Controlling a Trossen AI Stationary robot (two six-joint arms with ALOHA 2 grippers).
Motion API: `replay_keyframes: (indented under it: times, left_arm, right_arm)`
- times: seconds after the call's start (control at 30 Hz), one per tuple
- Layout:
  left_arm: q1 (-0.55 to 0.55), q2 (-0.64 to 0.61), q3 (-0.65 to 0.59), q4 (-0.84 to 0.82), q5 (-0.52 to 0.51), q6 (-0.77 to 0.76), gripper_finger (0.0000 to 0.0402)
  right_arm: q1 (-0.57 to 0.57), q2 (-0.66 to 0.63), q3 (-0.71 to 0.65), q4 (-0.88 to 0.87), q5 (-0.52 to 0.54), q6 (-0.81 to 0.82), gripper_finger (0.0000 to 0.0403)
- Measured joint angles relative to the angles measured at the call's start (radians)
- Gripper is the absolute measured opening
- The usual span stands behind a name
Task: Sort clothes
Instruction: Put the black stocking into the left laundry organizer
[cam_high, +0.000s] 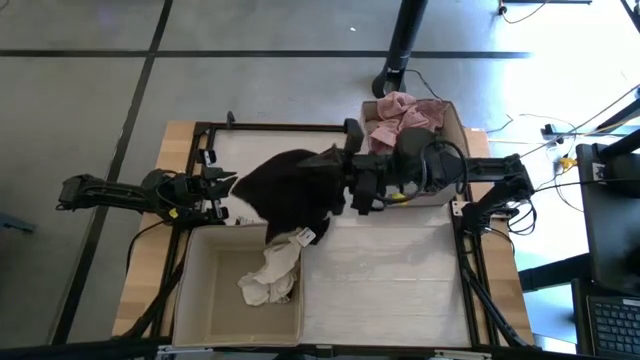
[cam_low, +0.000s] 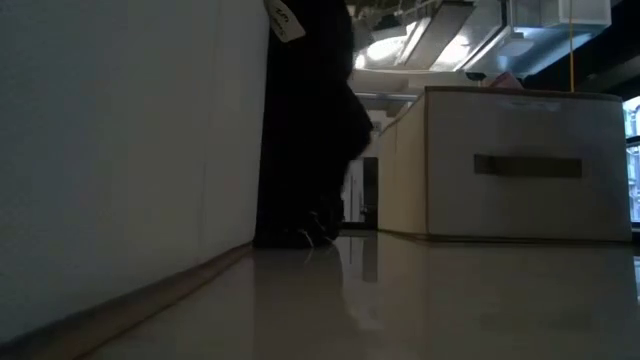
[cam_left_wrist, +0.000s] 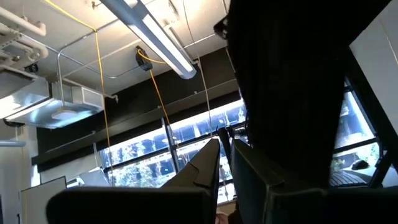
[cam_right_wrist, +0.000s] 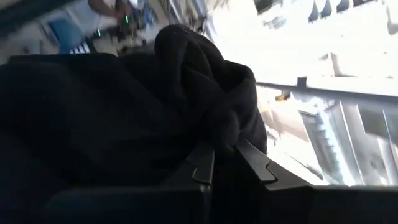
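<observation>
Bench (cam_high: 400, 270): pale top, carrying two beige fabric boxes; both arms are reached in over it.
Near box (cam_high: 205, 290): set just below the left tool; white pieces (cam_high: 272, 275) are already lying inside it.
Far box (cam_high: 452, 125): set just behind the right tool; a dusty pink garment (cam_high: 402, 112) is lying in it.
Black garment (cam_high: 295, 185): lifted and hanging between the two tools, its lower edge down beside the near box, close to the bench top.
Right tool (cam_right_wrist: 225, 158): fingers pressed together on a bunched fold of the black garment.
Left tool (cam_high: 222, 187): fingers nearly together at the garment's other edge; a hold on the cloth cannot be told.
Step in hand: judged to be the carrying of the black garment toward a box.
Next move: the garment is to be brought fully over the chosen box, lowered, then released.
</observation>
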Motion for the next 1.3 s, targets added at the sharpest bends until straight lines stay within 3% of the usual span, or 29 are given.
replay_keyframes:
  times: [0.23, 0.33, 0.63, 0.83, 1.13, 1.3]
  left_arm:
    - [0.0, 0.0, 0.0, 0.001, 0.0, 0.006, 0.0031]
    - [0.0, 0.0, 0.0, 0.001, 0.0, 0.005, 0.0031]
    - [0.0, 0.0, 0.0, 0.001, -0.001, 0.005, 0.0031]
    - [0.0, 0.0, 0.0, 0.001, -0.001, 0.004, 0.0031]
    - [0.0, 0.0, 0.0, 0.0, -0.001, 0.003, 0.0031]
    - [0.0, 0.0, 0.0, 0.0, -0.001, 0.003, 0.0031]
  right_arm:
    - [0.0, 0.104, 0.163, 0.033, -0.107, 0.002, 0.003]
    - [0.0, 0.149, 0.217, 0.035, -0.201, 0.016, 0.0031]
    - [0.036, 0.262, 0.237, -0.05, -0.371, 0.196, 0.0034]
    - [0.06, 0.345, 0.237, -0.218, -0.347, 0.213, 0.0044]
    - [0.058, 0.458, 0.237, -0.523, -0.064, 0.215, 0.0092]
    - [0.059, 0.506, 0.237, -0.647, -0.028, 0.212, 0.0147]
